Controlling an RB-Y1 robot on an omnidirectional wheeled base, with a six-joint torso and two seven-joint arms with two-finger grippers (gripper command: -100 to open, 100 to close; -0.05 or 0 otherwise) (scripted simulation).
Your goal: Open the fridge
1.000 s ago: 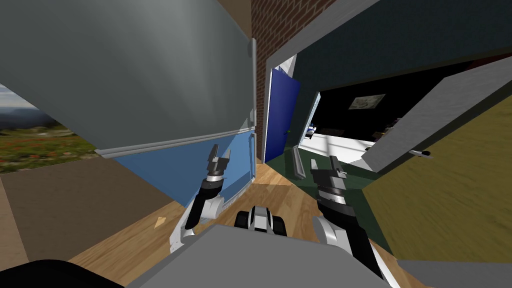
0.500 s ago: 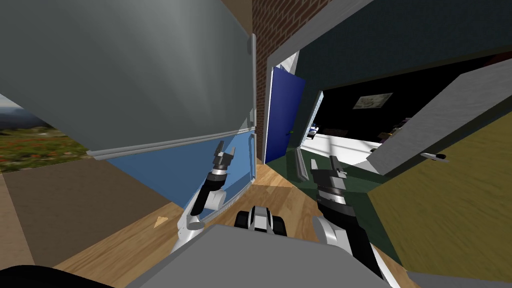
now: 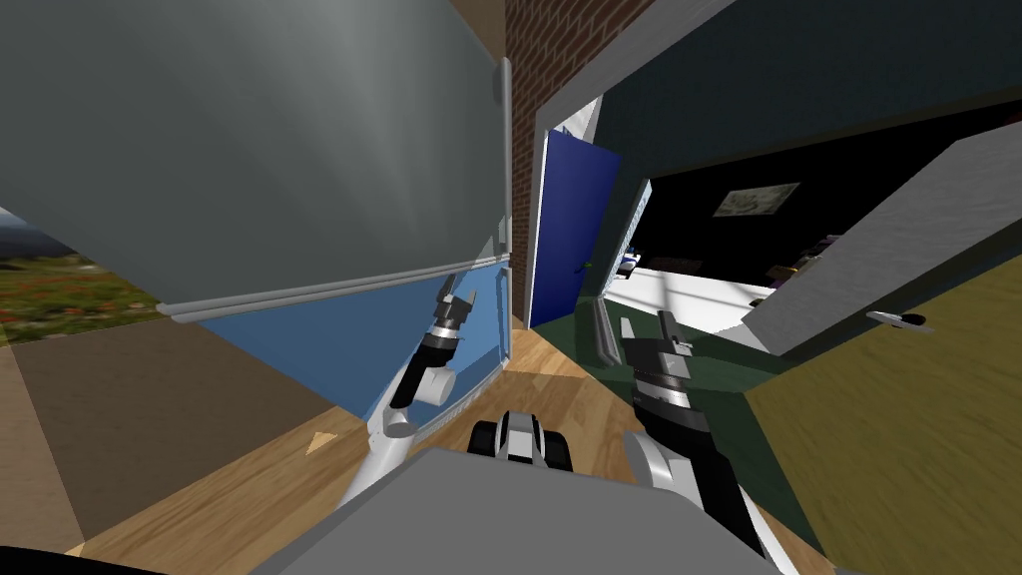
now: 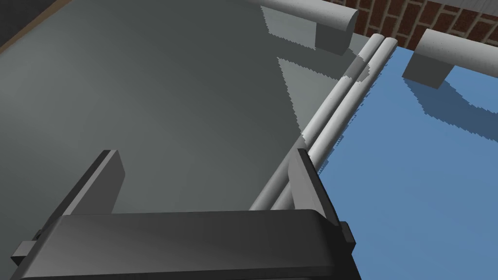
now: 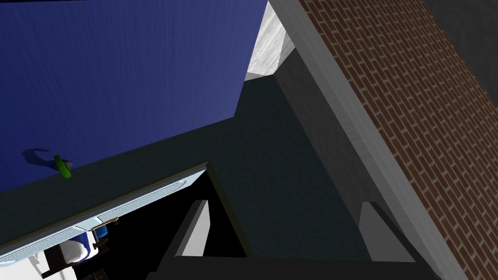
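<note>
The fridge has a grey upper door [image 3: 299, 150] and a blue lower door [image 3: 339, 344], both closed, with pale grey bar handles [image 3: 506, 150] along their right edge. My left gripper [image 3: 454, 299] is open, close in front of the seam between the two doors. In the left wrist view the left gripper [image 4: 204, 180] faces the grey door [image 4: 170, 107], one finger [image 4: 304, 177] over the rounded seam strips [image 4: 335, 116]. The blue door [image 4: 413, 170] lies past that finger, and both handle ends [image 4: 330, 26] stand a short way ahead. My right gripper [image 3: 646, 327] hangs open and empty in front of my chest.
A brick wall [image 3: 524, 100] runs past the fridge's handle side, with a dark blue door [image 3: 569, 230] beyond it. To the right a grey door [image 3: 878, 260] stands open before a black area. Wooden floor [image 3: 539, 369] lies between fridge and doorway.
My left arm has stretched forward and up, bringing its gripper from in front of the blue door to the seam under the grey door. My view has swung a little. The right arm is still.
</note>
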